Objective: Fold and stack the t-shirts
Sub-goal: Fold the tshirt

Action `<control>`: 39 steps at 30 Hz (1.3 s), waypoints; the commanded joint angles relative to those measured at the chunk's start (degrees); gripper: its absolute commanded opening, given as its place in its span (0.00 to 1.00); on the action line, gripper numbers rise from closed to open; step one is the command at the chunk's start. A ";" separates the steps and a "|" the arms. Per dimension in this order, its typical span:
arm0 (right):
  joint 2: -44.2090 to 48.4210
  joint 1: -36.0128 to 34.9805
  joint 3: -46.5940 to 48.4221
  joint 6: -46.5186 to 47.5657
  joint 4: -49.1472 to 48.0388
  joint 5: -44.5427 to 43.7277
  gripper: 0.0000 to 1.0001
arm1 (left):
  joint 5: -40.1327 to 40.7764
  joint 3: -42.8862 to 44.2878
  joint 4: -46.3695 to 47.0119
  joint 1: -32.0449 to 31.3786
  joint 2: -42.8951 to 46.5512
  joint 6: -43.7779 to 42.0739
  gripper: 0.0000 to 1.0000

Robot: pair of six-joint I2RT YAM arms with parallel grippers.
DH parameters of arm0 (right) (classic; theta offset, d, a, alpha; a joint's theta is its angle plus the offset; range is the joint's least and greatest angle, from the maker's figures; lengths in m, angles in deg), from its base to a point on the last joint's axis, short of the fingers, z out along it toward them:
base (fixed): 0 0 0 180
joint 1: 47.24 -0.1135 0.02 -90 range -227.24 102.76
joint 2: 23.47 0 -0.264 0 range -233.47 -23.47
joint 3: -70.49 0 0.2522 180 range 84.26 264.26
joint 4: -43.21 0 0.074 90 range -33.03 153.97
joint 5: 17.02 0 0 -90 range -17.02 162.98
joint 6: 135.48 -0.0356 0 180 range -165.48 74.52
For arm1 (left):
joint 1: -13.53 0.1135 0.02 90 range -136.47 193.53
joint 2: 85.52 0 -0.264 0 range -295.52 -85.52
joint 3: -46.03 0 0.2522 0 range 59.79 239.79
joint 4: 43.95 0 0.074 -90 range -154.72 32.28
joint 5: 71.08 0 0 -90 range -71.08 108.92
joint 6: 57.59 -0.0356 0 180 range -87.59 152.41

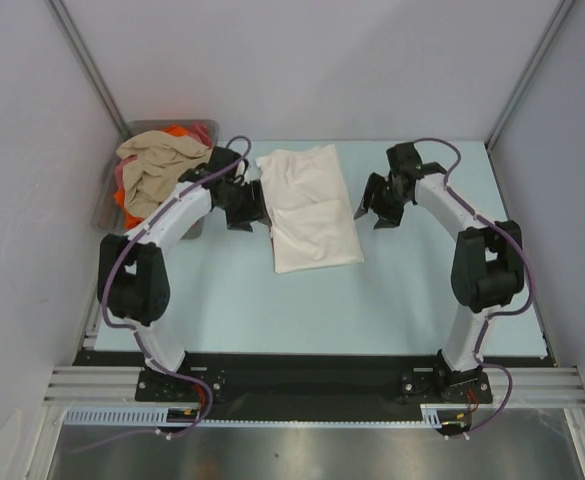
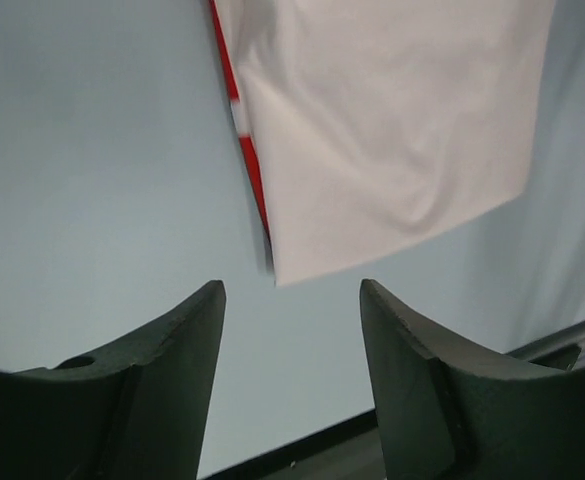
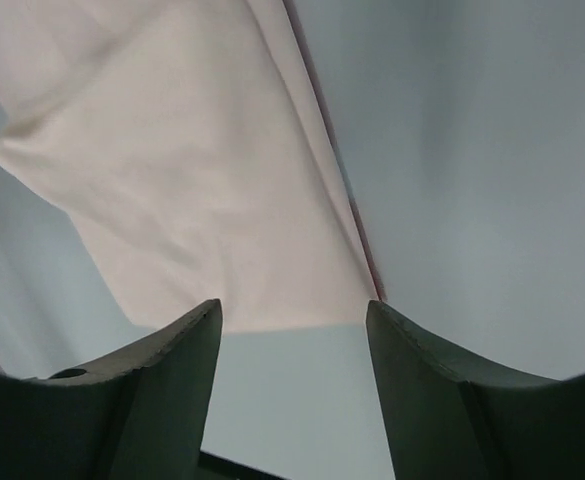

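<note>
A white t-shirt (image 1: 309, 205) lies folded on the table, between the two arms. In the left wrist view the white t-shirt (image 2: 392, 130) shows a red print along its folded edge. My left gripper (image 1: 253, 206) hangs open just beside the shirt's left edge, nothing between its fingers (image 2: 177, 380). My right gripper (image 1: 370, 206) is open too, close to the shirt's right edge; the white t-shirt (image 3: 192, 180) lies just beyond its fingertips. Beige, orange and pink-red t-shirts (image 1: 157, 170) are heaped at the back left.
The grey tray (image 1: 200, 128) holding the heap of shirts stands at the table's back left corner, partly behind my left arm. Metal frame posts rise at the back corners, and grey walls close in both sides.
</note>
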 commanded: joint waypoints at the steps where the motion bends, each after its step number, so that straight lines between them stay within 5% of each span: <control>1: 7.02 -0.32 -11.55 -0.21 -8.49 4.29 0.64 | -2.24 -14.24 8.97 -1.24 10.11 -0.78 0.63; 7: 9.07 -1.29 -25.97 -3.03 -17.11 7.02 0.61 | -6.02 -30.52 18.64 -2.21 20.12 3.35 0.62; 17: 3.79 -0.77 -29.33 -2.24 -22.83 5.27 0.53 | -9.10 -48.03 37.80 -3.09 23.57 12.84 0.57; 21: 2.04 0.11 -30.03 -1.19 -23.79 5.26 0.45 | -7.69 -50.24 41.76 -3.35 22.08 13.64 0.56; 31: 0.89 1.35 -31.17 0.13 -25.03 6.58 0.02 | -6.99 -52.44 50.55 -5.72 15.41 16.18 0.55; 39: 0.71 1.61 -31.79 0.49 -25.55 7.90 0.00 | -5.94 -50.77 53.89 -5.90 9.08 16.63 0.52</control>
